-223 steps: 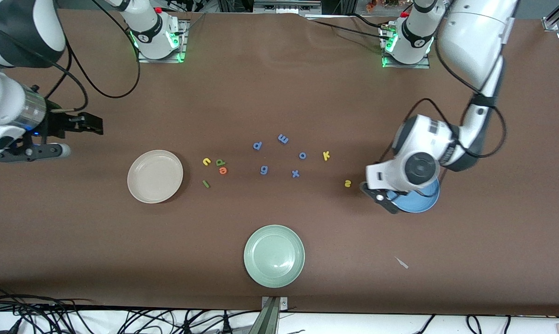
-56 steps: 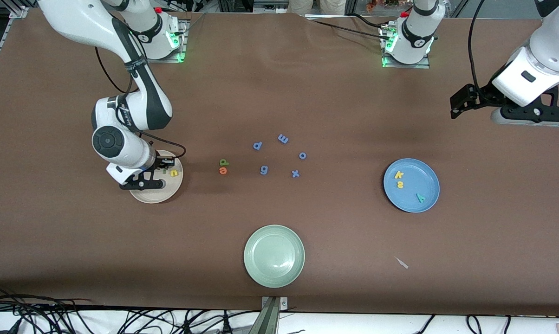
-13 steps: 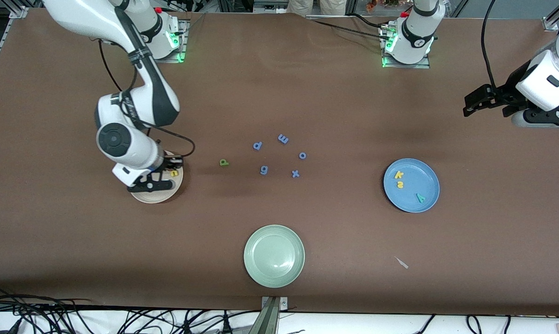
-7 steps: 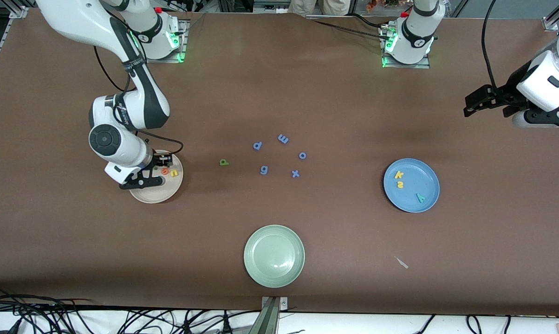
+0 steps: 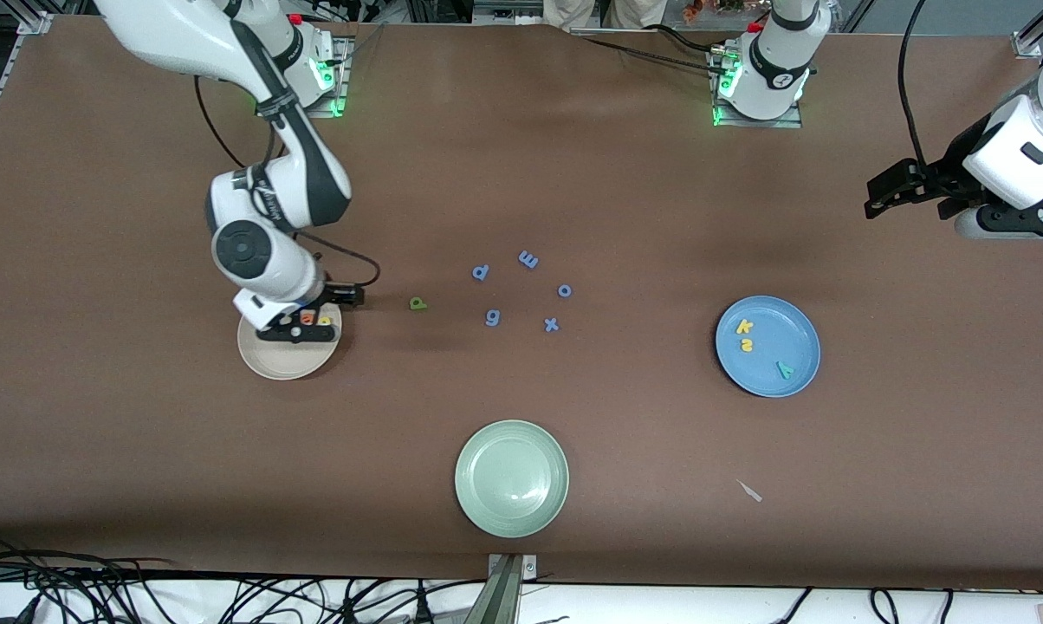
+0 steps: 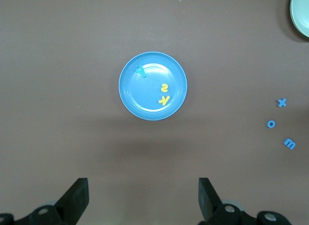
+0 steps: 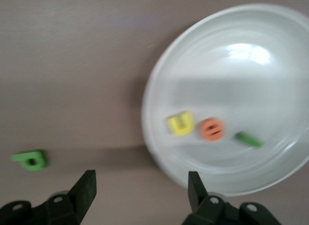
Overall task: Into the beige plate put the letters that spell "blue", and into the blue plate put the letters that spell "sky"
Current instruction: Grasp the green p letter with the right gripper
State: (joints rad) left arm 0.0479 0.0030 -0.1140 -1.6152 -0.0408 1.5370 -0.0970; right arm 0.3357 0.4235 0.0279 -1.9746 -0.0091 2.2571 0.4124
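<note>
Green b [image 5: 417,303] alone on table, near beige plate [image 5: 283,364] holding u, e, l. Sky done. Right gripper [image 7: 140,186] open, empty; left gripper [image 6: 142,196] open, waiting. Could nudge b away.

Brown table [image 5: 625,173]: plates [image 5: 511,478], letters [image 5: 492,318]

The right arm's wrist is covering part of the beige plate [image 5: 283,364] in the front view, and the dark-green l [image 7: 249,139] is showing only in the blurred right wrist view. The pale green plate [image 6: 300,15] is running off the left wrist view's edge.
</note>
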